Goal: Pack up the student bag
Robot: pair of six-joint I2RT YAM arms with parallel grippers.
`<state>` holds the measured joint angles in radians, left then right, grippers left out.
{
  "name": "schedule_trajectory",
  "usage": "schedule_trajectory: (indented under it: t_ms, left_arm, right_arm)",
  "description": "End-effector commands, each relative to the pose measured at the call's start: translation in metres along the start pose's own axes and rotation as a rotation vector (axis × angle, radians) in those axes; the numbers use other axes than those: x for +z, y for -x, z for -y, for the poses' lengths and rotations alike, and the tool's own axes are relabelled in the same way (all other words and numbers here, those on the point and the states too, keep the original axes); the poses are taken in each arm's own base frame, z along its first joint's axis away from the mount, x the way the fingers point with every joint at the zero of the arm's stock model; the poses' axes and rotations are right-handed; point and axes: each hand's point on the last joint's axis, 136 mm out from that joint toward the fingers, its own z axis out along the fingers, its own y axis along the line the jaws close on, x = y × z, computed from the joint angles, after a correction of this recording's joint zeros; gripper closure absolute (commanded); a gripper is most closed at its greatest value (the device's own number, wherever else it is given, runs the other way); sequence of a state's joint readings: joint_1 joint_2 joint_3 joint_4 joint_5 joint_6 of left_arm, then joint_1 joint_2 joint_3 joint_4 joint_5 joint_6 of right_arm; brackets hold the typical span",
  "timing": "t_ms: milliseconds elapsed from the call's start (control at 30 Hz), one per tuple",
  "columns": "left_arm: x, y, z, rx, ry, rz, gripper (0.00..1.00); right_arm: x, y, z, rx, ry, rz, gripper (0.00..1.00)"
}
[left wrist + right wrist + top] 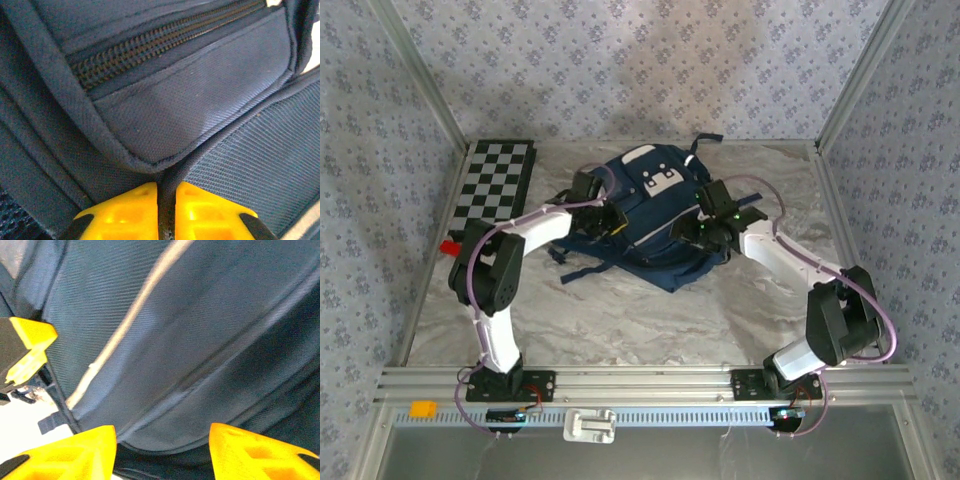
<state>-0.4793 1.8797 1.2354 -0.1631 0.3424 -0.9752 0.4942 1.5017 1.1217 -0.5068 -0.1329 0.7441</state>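
The student bag, navy with white patches, lies flat in the middle of the table, both grippers at its near half. My left gripper is at the bag's left side. Up close, its yellow fingers are shut on a dark piped seam of the student bag, just below a closed zipper. My right gripper is at the bag's right side. It stands open, its fingers apart against the navy fabric near the thin white stripe.
A black-and-white checkerboard lies at the back left, and a small red object sits at the left edge. Dark straps trail from the bag toward the front. Metal frame posts and patterned walls enclose the table.
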Motion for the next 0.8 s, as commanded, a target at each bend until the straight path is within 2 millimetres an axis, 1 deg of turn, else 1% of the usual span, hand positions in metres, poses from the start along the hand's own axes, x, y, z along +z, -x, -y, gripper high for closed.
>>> schedule_trajectory:
  t_ms: [0,33,67,100,167,233,333,400,433,467,500,533,600,667,733,767]
  left_arm:
    - [-0.006,-0.013,0.046,-0.022,-0.100,-0.001,0.96]
    - [-0.007,-0.016,0.050,-0.040,-0.106,0.003,0.99]
    - [-0.009,-0.020,0.052,-0.067,-0.102,0.008,1.00]
    - [-0.010,-0.024,0.057,-0.080,-0.112,0.013,1.00]
    - [-0.012,-0.031,0.067,-0.117,-0.128,0.020,1.00]
    - [-0.014,-0.037,0.078,-0.130,-0.150,0.022,1.00]
    - [-0.017,-0.040,0.084,-0.145,-0.144,0.049,1.00]
    - [-0.019,-0.042,0.087,-0.146,-0.148,0.054,1.00]
    - [-0.020,-0.042,0.088,-0.143,-0.149,0.054,1.00]
    - [-0.020,-0.043,0.088,-0.143,-0.146,0.053,1.00]
    - [-0.019,-0.044,0.087,-0.145,-0.142,0.050,1.00]
    - [-0.020,-0.043,0.087,-0.149,-0.148,0.051,1.00]
    - [-0.020,-0.045,0.088,-0.151,-0.159,0.050,1.00]
    - [-0.021,-0.044,0.088,-0.152,-0.160,0.052,1.00]
    - [-0.021,-0.045,0.089,-0.145,-0.163,0.051,1.00]
    - [-0.021,-0.045,0.089,-0.143,-0.162,0.051,1.00]
  right_arm:
    - [-0.017,-0.017,0.011,-0.043,-0.144,-0.032,0.41]
    - [-0.022,-0.019,0.008,-0.049,-0.158,-0.031,0.40]
    - [-0.027,-0.024,0.006,-0.050,-0.178,-0.032,0.39]
    - [-0.029,-0.029,0.006,-0.048,-0.197,-0.032,0.38]
    - [-0.030,-0.044,-0.001,-0.054,-0.214,-0.034,0.37]
    - [-0.026,-0.058,-0.008,-0.046,-0.225,-0.042,0.39]
    - [-0.012,-0.071,-0.020,-0.039,-0.209,-0.046,0.45]
    - [-0.002,-0.071,-0.023,-0.025,-0.209,-0.034,0.48]
    - [0.004,-0.070,-0.020,-0.014,-0.230,-0.028,0.48]
    - [0.006,-0.067,-0.018,-0.006,-0.245,-0.021,0.50]
    - [0.010,-0.060,-0.019,-0.009,-0.246,0.006,0.53]
    - [0.013,-0.054,-0.026,-0.032,-0.227,0.039,0.56]
    - [0.019,-0.051,-0.033,-0.073,-0.213,0.080,0.60]
    - [0.024,-0.050,-0.029,-0.085,-0.248,0.101,0.62]
    - [0.030,-0.050,-0.026,-0.086,-0.253,0.120,0.63]
    - [0.035,-0.055,-0.020,-0.087,-0.261,0.120,0.63]
